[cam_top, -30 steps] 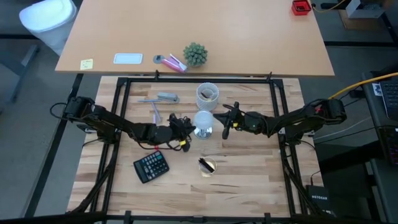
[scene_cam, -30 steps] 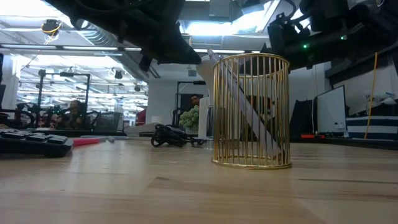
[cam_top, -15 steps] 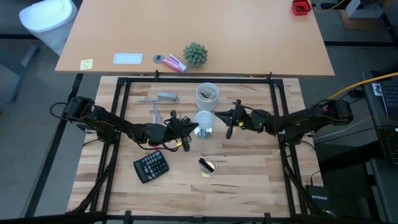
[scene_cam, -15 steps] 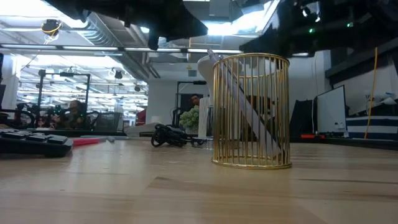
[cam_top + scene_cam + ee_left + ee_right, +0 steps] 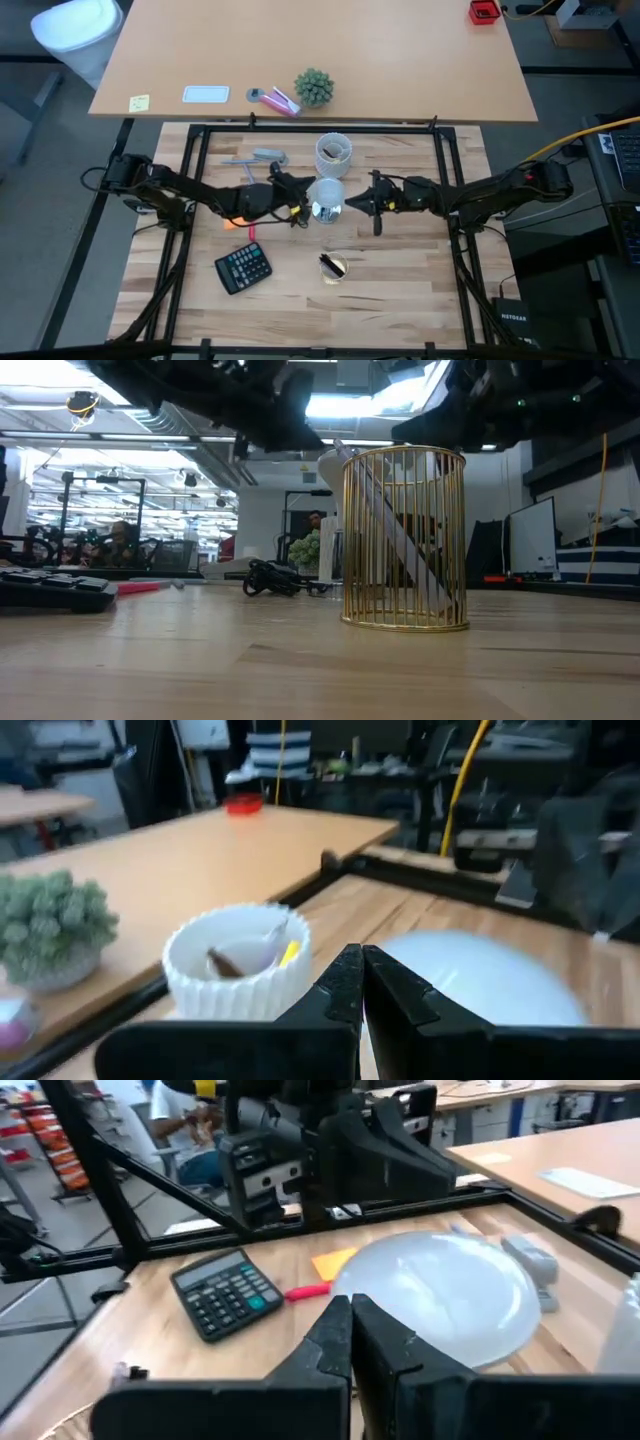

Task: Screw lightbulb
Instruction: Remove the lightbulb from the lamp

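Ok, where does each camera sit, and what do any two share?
High: overhead, straight down; both arms meet at the lightbulb.
Low: table height, behind the gold wire cup; arms overhead.
Left wrist: shut left gripper, lightbulb beyond.
Right wrist: shut right gripper, lightbulb beyond.
High and right wrist share the calculator.

At the lightbulb on both sides: left hand moving back, right hand moving forward, uncovering an orange note.

Lightbulb mid-table between 2 grippers

Left gripper left of the lightbulb, right gripper right; cup behind, calculator front-left.
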